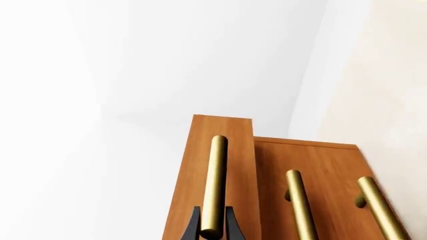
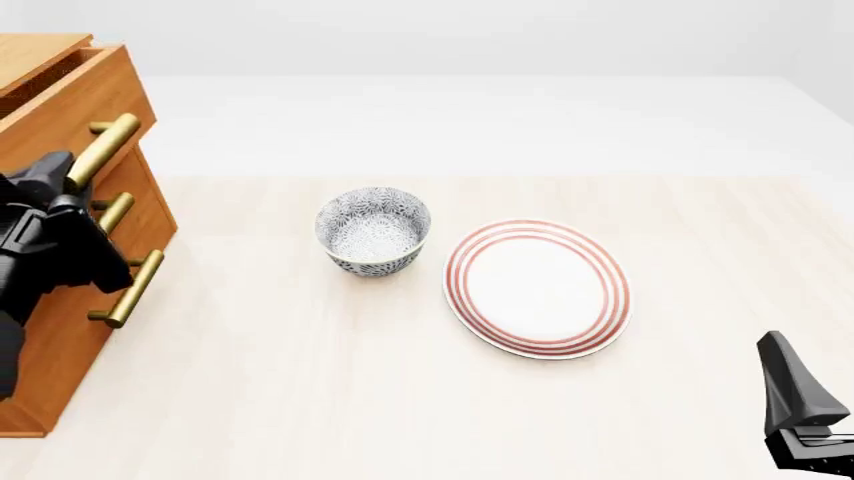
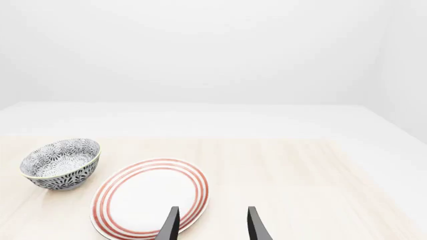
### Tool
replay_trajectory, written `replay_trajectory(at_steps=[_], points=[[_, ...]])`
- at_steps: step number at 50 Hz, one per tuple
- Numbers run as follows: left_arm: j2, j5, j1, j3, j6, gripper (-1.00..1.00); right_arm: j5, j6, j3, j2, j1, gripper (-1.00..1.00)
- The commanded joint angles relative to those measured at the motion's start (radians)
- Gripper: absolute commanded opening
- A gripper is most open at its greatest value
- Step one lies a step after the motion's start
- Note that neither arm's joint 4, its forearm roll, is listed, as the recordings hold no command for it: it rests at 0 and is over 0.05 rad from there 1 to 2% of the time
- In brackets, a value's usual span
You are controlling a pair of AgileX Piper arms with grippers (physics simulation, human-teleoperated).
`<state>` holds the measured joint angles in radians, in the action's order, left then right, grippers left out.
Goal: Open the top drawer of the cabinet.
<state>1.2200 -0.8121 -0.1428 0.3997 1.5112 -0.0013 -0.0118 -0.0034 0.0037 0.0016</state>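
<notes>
- Orange-brown wood forms the top drawer [image 2: 70, 92], which sits at the table's far left and juts a little way out of the cabinet [image 2: 54, 370], its front standing proud of the two lower drawers.
- Its brass bar handle [image 1: 215, 185] lies between the left gripper's [image 1: 212, 227] two dark fingers, which press against it on either side, clamped on the bar.
- From the front, the left arm's black body covers part of the cabinet face.
- On the pale wooden table [image 2: 334, 400], a blue-patterned bowl [image 2: 374, 230] stands upright just beside a red-ringed white plate [image 2: 538, 288], both well apart from the cabinet.
- Right gripper [image 3: 212, 225] hovers near the table's right edge, fingers spread with nothing between them.
</notes>
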Motion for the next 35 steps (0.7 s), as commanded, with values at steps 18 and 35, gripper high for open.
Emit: replay_trajectory(at_steps=[18, 35], points=[[0.058, 0.023, 0.12, 0.056, 0.024, -1.0, 0.0, 0.0, 0.0, 0.0, 0.0, 1.0], [0.069, -0.004, 0.184, 0.034, 0.022, -1.0, 0.0, 0.0, 0.0, 0.0, 0.0, 1.0]])
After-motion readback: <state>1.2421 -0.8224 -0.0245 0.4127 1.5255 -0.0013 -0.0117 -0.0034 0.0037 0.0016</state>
